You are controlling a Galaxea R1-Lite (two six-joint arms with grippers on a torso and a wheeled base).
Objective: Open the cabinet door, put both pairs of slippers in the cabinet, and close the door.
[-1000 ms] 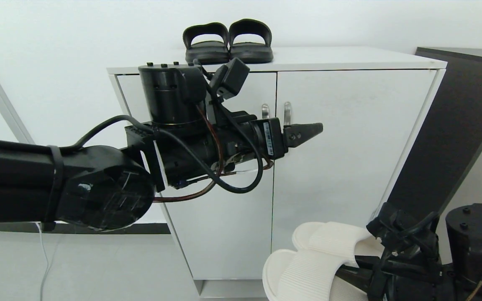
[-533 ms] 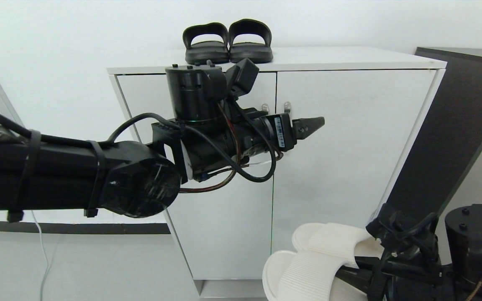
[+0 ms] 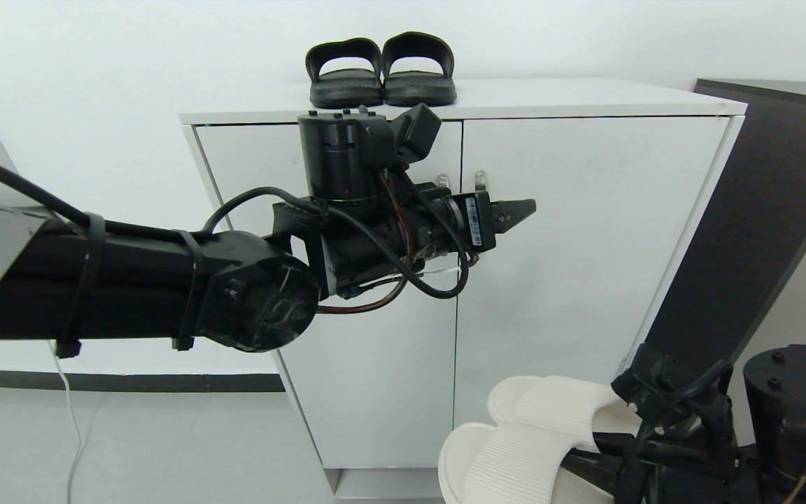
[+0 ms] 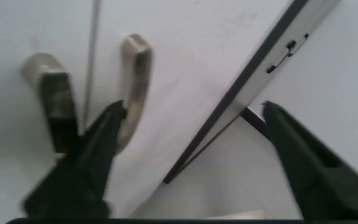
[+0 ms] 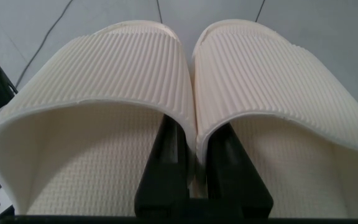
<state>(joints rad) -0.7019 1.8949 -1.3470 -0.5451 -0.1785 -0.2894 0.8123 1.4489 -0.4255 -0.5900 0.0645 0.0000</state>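
**White doors shut, left arm level with the handles**

Both cabinet doors [image 3: 585,266] are closed, and two metal handles [image 3: 480,179] stand upright on either side of the centre seam, high on the doors. The left gripper [image 3: 523,208] hangs at their height with its fingers [image 4: 98,155] spread wide. In the left wrist view one finger lies just beside a handle, but nothing is gripped yet. The handles run vertically and the opening crosses that line, so the coming pull likely depends on bringing one bar between the fingers.

The right gripper [image 5: 194,183] sits low and well apart from the handles. It is pinching the white slippers [image 3: 529,441] by their adjoining inner walls. The black slippers [image 3: 382,66] rest side by side on the cabinet top. The left arm is the nearer and the free one.
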